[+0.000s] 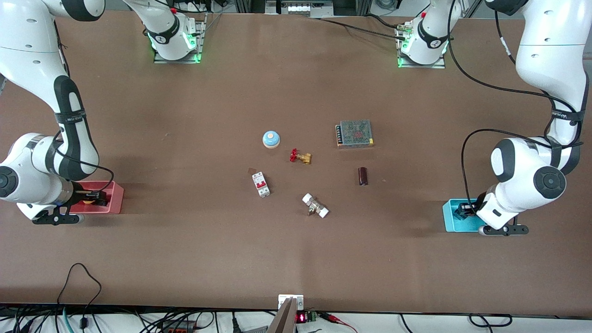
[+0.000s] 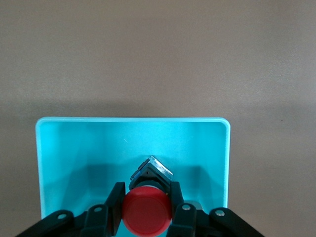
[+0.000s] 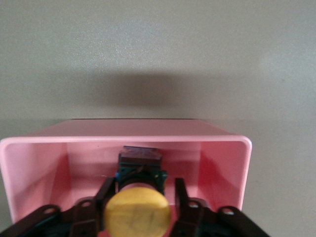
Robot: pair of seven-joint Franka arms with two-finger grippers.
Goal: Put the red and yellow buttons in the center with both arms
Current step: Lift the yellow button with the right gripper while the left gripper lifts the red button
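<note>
The red button [image 2: 147, 215] sits in the cyan bin [image 2: 59, 163] at the left arm's end of the table. My left gripper [image 2: 146, 191] is down in this bin [image 1: 451, 217], with its fingers pressed on both sides of the button's black body. The yellow button [image 3: 137, 215] sits in the pink bin [image 3: 44, 163] at the right arm's end. My right gripper [image 3: 143, 186] is down in that bin [image 1: 113, 194] and straddles the button, with a gap left at one finger. The bare brown center [image 1: 319, 178] lies between the bins.
Around the center lie a blue-domed button [image 1: 271, 139], a red-handled brass valve [image 1: 300, 157], a white circuit breaker [image 1: 261, 184], a white-capped fitting [image 1: 315, 206], a dark cylinder [image 1: 363, 176] and a metal mesh power supply [image 1: 354, 133].
</note>
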